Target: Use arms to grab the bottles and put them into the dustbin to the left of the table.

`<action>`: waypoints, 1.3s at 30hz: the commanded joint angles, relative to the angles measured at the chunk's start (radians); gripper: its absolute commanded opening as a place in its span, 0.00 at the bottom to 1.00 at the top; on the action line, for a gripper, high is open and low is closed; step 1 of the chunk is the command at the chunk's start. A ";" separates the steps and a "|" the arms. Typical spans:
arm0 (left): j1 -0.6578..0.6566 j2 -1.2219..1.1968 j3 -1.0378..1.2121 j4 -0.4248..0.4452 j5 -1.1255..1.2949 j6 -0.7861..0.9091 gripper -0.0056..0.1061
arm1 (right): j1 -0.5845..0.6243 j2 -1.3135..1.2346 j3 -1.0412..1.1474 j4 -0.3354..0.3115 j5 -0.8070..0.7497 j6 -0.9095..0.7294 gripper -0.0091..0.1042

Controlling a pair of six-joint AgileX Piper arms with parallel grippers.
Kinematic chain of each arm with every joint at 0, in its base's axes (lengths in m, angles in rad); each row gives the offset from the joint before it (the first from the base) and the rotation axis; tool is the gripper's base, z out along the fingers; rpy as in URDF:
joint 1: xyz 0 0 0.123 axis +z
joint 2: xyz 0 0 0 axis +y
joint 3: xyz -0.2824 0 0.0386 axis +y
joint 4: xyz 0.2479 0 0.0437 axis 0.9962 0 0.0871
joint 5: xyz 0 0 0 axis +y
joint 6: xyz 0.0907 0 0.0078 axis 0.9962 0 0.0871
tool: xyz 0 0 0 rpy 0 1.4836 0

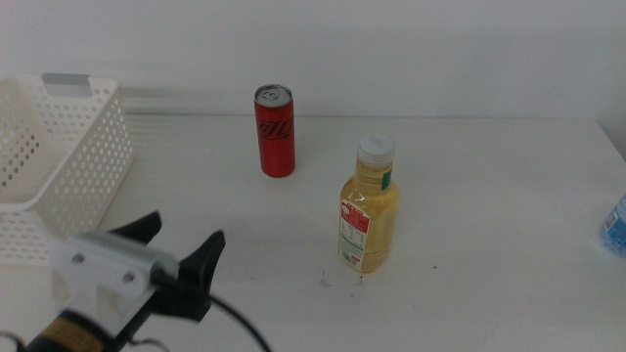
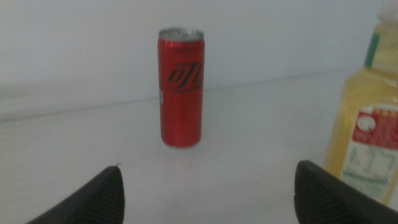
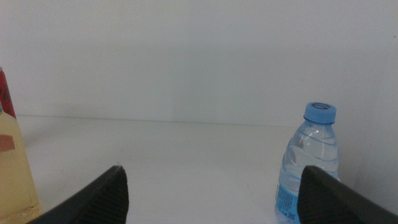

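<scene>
A bare lab-like test bench: plain white table [image 1: 489,215], blank white wall [image 1: 391,49].

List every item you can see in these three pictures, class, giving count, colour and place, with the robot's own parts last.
soda can: one, red, upright at the table's back.
yellow bottle: one, white cap, upright mid-table, nearer than the can.
water bottle: one, clear with blue cap, upright at the table's right edge.
dustbin: one, white, perforated, on the left.
table: one, white.
left pincer: one, dark, open, bottom left, empty.
right pincer: one, dark, open, empty.
</scene>
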 commanded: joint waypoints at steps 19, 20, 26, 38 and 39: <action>0.260 0.354 -0.486 0.467 0.087 -0.185 0.89 | -0.002 -0.004 0.004 -0.010 -0.008 -0.006 0.89; 0.260 0.373 -0.509 0.467 0.087 -0.190 0.89 | -0.002 -0.004 0.004 -0.010 -0.008 -0.006 0.89; 0.260 0.470 -0.638 0.507 0.130 -0.233 0.89 | -0.002 -0.004 0.004 -0.010 -0.008 -0.006 0.89; 0.260 0.659 -0.869 0.514 0.178 -0.270 0.89 | -0.002 -0.004 0.004 -0.010 -0.008 -0.006 0.89; 0.260 0.674 -0.885 0.514 0.179 -0.270 0.89 | -0.002 -0.004 0.004 -0.010 -0.008 -0.006 0.89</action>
